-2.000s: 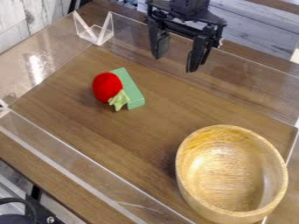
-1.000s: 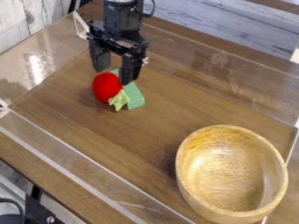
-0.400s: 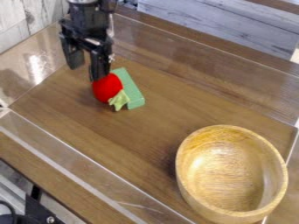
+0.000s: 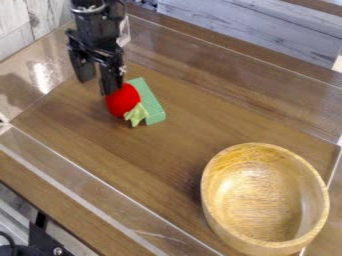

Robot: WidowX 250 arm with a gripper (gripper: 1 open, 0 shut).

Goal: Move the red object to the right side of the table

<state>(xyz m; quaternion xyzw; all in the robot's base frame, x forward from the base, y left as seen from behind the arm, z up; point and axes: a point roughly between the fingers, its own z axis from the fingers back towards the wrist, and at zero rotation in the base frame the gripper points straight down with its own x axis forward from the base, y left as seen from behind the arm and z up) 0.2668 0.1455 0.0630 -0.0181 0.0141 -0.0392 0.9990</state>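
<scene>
My claw (image 4: 102,80) points straight down over the far left part of the counter (image 4: 201,125). Its two dark fingers (image 4: 83,68) stand apart, nothing between them. The tips hang just above and slightly left of the red fruit (image 4: 122,98); from this view I cannot tell whether either finger touches it.

The fruit sits on the counter, left of centre, toward the far side. It is small and round. Its pale green stem (image 4: 134,118) points toward the near edge. The fruit lies against the left side of a flat green block (image 4: 150,105), touching it. The block lies flat, angled, its long side running from far left to near right.

A round wooden bowl (image 4: 265,205) stands upright at the near right corner of the counter, well apart from fruit and block. It is much larger than the fruit. Its inside shows bare wood.

The counter is brown wood grain. Low clear walls (image 4: 80,178) border it; the far left wall catches glare. A small clear angled piece (image 4: 107,32) stands at the far left, behind my arm. Pale planks (image 4: 267,25) run behind the far wall.

The fruit is on the left half of the counter; the right half holds only the bowl.
</scene>
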